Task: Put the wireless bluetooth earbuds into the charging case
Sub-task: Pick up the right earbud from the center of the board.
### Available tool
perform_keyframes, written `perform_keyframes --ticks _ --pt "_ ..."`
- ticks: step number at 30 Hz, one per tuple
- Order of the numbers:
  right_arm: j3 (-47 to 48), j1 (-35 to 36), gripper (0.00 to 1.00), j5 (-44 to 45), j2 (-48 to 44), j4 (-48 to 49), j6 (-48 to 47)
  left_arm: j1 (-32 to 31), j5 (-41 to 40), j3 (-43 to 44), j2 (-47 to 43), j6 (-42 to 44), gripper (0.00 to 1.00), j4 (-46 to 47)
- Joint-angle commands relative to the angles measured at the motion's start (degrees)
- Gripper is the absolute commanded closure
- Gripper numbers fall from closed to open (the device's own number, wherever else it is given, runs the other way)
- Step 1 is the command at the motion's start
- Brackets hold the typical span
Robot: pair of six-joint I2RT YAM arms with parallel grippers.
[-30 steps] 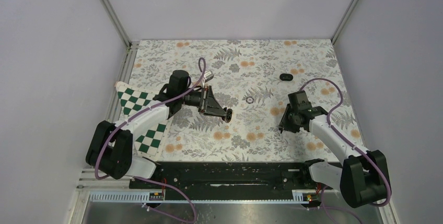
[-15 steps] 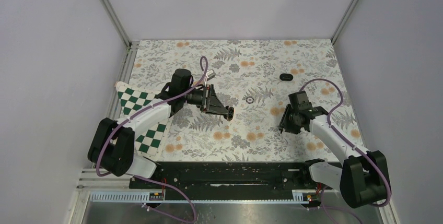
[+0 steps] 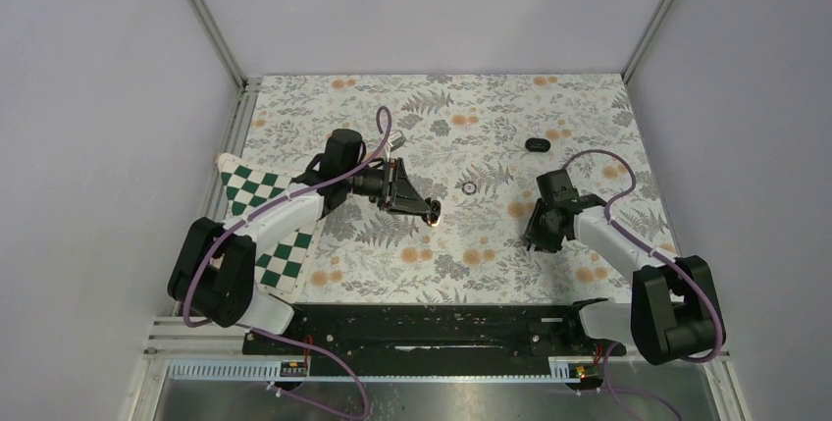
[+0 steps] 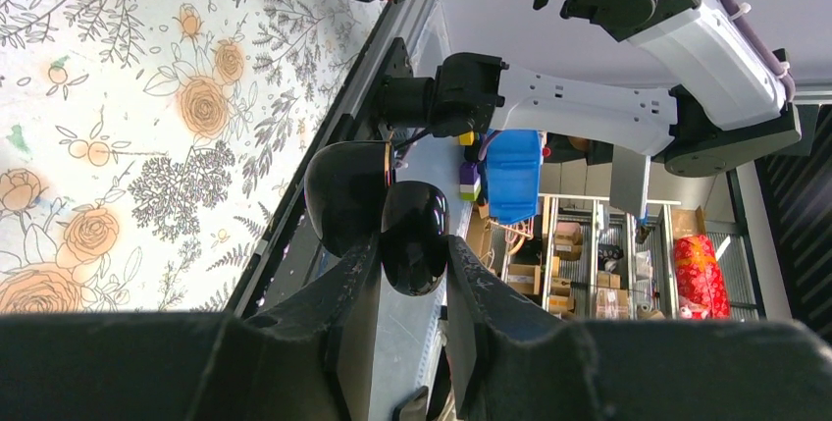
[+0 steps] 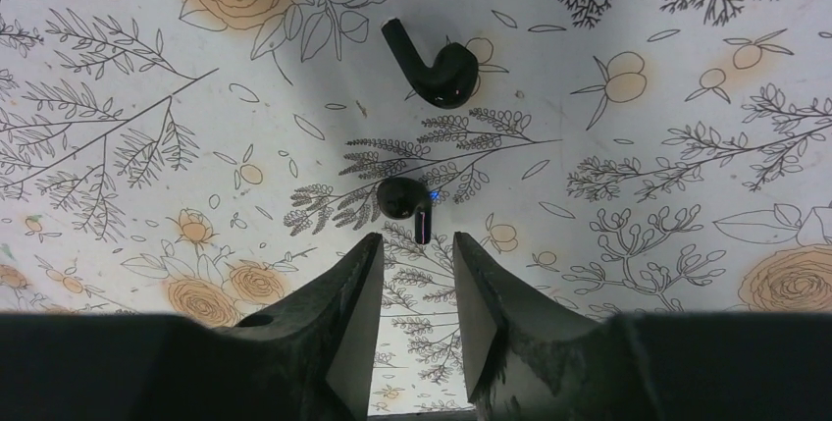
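My left gripper (image 4: 412,244) is shut on the charging case (image 4: 416,217), a glossy black shell whose lid (image 4: 345,190) stands open; it is held above the floral table, left of centre (image 3: 430,211). Two black earbuds lie on the table in the right wrist view. One earbud (image 5: 433,64) lies farther off. The nearer earbud (image 5: 402,200) shows a small blue light and rests just ahead of my right gripper (image 5: 417,239), which is open and low over the table with nothing between its fingers. From above, the right gripper (image 3: 534,240) hides both buds.
A thin dark ring (image 3: 469,187) lies mid-table between the arms. A small black oval object (image 3: 535,145) sits farther back on the right. A green-and-white checkered sheet (image 3: 257,207) lies under the left arm. Grey walls close in the table on three sides.
The left arm has swung slightly, carrying the case a little to the right. The right wrist has shifted slightly over the earbuds and its jaws stand a bit wider.
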Motion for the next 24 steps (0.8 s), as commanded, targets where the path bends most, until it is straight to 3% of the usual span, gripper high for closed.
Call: perform_keyframes --ticks 1,17,24 --pt "2.59 -0.35 0.62 0.04 1.3 2.15 0.67 -0.5 0.63 3.62 1.43 0.07 1.0 2.05" --pt "6.11 -0.35 0.69 1.43 5.57 0.61 -0.43 -0.99 2.76 5.63 4.48 0.83 1.0 2.14" --pt "5.12 -0.35 0.6 3.78 2.78 -1.04 -0.33 -0.91 2.81 5.26 4.83 1.22 1.0 2.2"
